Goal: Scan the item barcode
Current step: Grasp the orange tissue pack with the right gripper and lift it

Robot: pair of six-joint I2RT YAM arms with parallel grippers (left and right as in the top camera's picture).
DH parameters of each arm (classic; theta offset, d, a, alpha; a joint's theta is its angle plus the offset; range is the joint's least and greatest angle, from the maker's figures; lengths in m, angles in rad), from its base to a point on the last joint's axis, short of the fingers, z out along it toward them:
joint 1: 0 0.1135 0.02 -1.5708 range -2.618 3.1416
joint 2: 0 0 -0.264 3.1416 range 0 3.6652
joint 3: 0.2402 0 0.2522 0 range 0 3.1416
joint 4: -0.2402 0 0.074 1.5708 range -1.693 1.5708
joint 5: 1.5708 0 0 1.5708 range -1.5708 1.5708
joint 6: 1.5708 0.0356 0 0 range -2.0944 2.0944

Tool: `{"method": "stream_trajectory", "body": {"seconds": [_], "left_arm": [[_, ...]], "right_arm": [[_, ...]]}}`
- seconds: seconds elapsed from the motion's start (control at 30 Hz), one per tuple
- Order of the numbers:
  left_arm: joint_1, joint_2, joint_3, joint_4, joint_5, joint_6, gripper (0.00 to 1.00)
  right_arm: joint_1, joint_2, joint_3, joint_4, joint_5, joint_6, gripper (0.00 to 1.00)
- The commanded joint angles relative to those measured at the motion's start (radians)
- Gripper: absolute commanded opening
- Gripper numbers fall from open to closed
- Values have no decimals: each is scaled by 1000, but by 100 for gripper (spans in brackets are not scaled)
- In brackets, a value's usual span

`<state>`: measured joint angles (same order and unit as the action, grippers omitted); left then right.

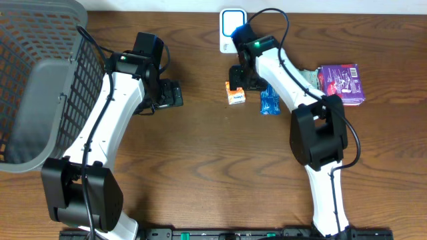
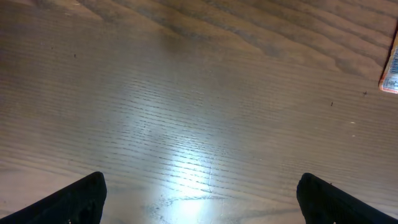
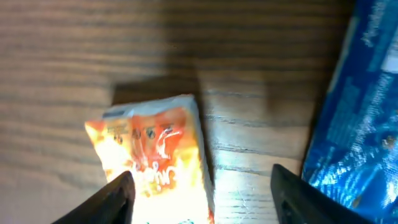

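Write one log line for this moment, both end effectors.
left end effector: open, empty | right end effector: open over orange packet

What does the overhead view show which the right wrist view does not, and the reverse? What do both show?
Only overhead: the grey basket, the white device, the purple packet and the left gripper. Only right wrist: how the right gripper stands, fingers apart, nothing clamped. Both: the orange packet, the blue packet and the wooden table.

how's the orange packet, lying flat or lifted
Lying flat: the orange packet rests on the wooden table, right tool open over it.
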<state>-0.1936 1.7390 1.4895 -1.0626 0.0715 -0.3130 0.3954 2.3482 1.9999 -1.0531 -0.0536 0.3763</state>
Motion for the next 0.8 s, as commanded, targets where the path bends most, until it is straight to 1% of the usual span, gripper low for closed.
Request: {"method": "stream_trajectory", "body": {"seconds": [0.0,0.07,0.2,0.3,0.53,0.6,0.7,0.73,0.77], "left_arm": [[1,-5,-2,-2,-13,13,98],[1,-5,-3,-2,-13,13,98],[1,-5,-2,-2,-13,13,98],[1,-5,-3,-2,-13,13,98],[1,-5,-3,-3,-13,13,98],[1,-5,-2,-2,-13,13,98],[1,-5,-2,-2,-13,13,98],[1,-5,-2,-2,-13,13,98],[1,-5,-2,-2,-13,13,98]], "right_arm": [[-55,-33,-9,5,-209,-203,59],[-78,-32,-9,0,-281,-242,56],[-117,-31,-43,9,-311,-254,53],[-127,-31,-104,72,-418,-297,53],[-129,-31,-275,263,-541,-294,52],[-129,-31,-325,310,-525,-265,38],[-129,-31,-331,309,-470,-220,12],[-129,-32,-330,309,-458,-209,7],[-130,-34,-329,309,-455,-202,4]]}}
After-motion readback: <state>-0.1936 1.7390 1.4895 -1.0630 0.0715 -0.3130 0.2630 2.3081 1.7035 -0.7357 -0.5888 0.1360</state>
